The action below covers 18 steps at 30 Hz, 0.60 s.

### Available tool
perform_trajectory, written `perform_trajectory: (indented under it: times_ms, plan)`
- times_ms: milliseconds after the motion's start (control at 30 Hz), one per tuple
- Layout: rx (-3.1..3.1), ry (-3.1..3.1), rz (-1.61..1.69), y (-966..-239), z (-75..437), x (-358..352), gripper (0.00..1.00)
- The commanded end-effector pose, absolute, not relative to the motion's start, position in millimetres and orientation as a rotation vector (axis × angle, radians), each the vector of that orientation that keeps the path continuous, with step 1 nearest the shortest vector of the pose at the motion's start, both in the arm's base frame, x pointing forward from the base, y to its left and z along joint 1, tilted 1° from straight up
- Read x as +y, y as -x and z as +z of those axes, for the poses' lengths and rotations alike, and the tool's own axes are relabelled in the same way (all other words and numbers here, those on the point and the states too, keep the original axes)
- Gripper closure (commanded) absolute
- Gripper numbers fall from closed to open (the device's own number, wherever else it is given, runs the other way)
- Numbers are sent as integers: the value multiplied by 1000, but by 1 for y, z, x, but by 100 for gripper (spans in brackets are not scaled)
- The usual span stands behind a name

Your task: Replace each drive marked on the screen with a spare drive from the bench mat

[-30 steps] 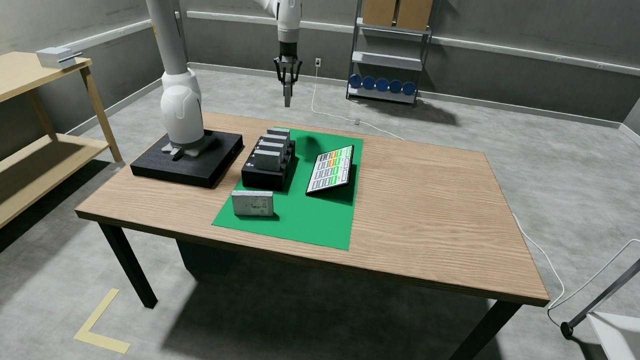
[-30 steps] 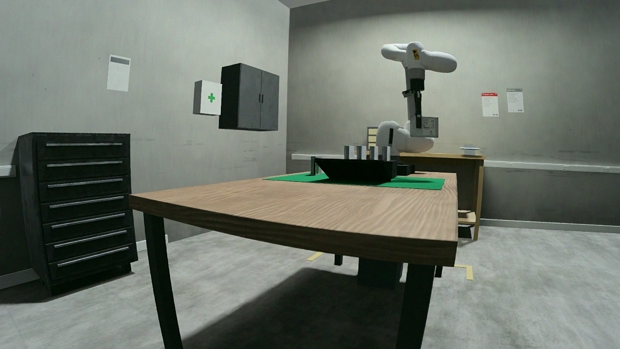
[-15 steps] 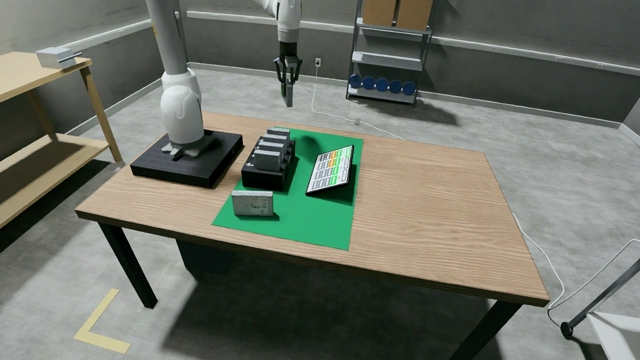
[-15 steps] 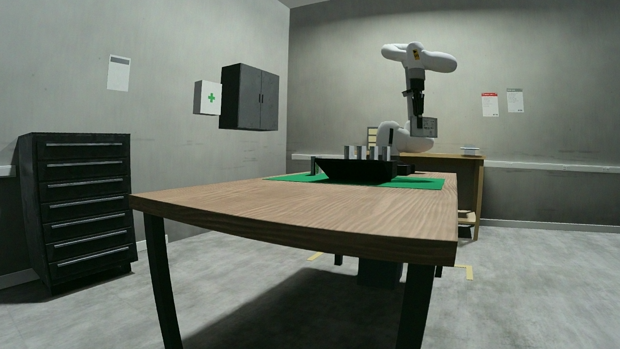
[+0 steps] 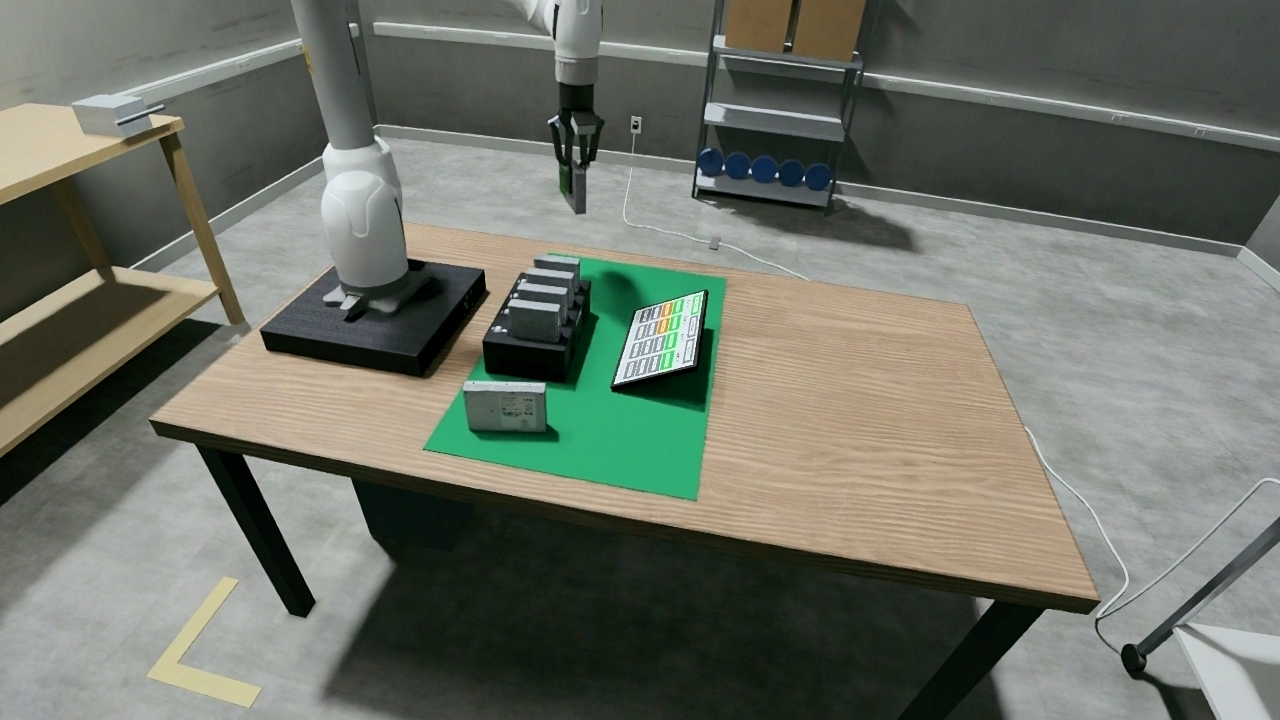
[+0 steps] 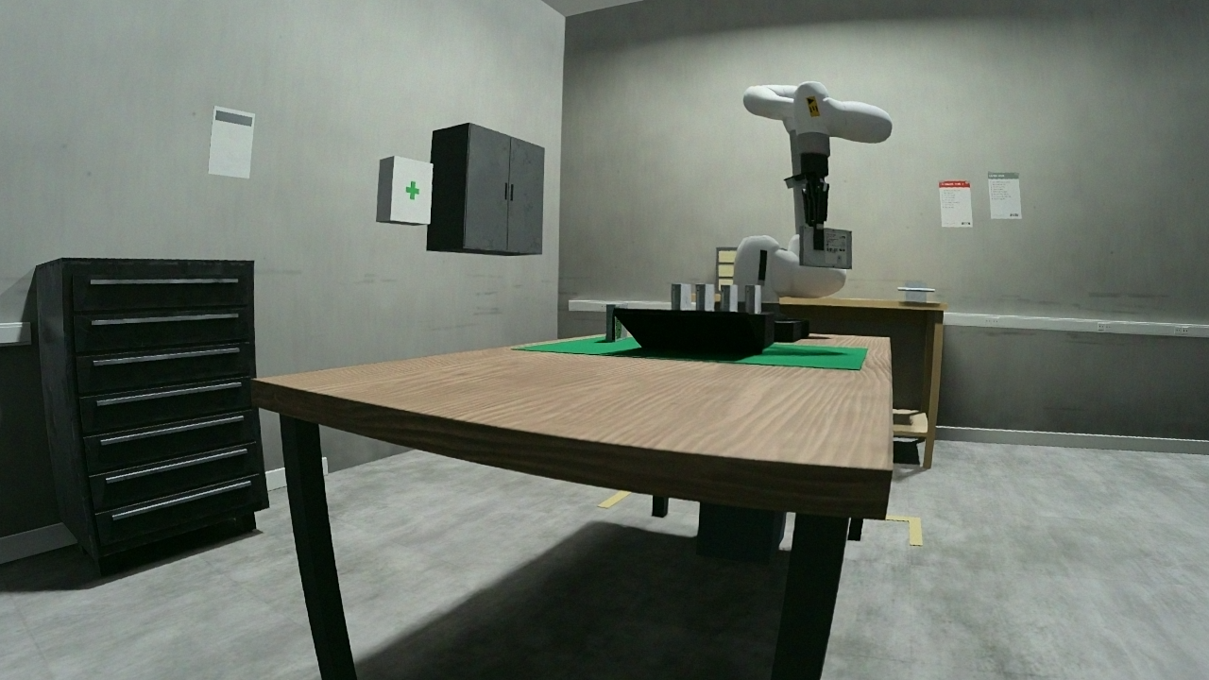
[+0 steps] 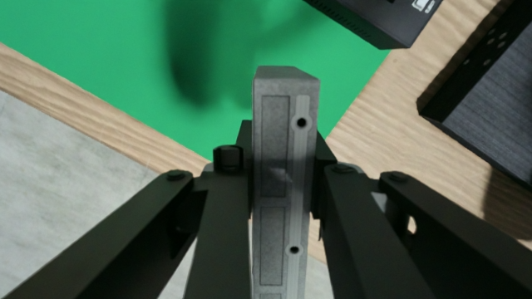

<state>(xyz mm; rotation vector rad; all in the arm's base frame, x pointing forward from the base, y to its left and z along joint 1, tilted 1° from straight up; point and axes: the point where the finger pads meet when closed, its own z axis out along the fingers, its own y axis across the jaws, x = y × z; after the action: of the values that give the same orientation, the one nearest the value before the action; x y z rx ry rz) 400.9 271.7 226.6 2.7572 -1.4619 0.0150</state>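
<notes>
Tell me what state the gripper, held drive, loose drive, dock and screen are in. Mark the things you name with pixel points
Gripper [image 5: 575, 165] [image 6: 816, 221] [image 7: 276, 141]: shut on a drive
Held drive [image 5: 579, 189] [image 6: 832, 248] [image 7: 272, 145]: raised above the table
Loose drive [image 5: 492, 408]: standing on the mat
Dock [image 5: 523, 358] [image 6: 697, 330] [image 7: 374, 21]: four drives standing in it
Screen [image 5: 660, 342]: lit, tilted

Arm raised and bent; hand [image 5: 574, 165] [image 6: 815, 236] [image 7: 276, 141] pointing down, fingers closed on drive.

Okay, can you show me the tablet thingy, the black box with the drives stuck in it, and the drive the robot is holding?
Tablet [image 5: 660, 342]: top view, its screen.
Black box [image 5: 525, 356] [image 6: 689, 331]: top and exterior views, its side.
Held drive [image 6: 832, 247] [image 7: 274, 145]: exterior and wrist views, its flat face, then its narrow edge.
</notes>
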Motion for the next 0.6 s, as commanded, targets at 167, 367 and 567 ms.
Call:
perform_trajectory:
  times_ms: [167,367,567]
  plan:
    - [-1422,-2684,230,-401,227,272,90]
    - [-1390,-2625,362,-400,226,271,90]
    - [-1361,-2573,490,-401,227,272,90]
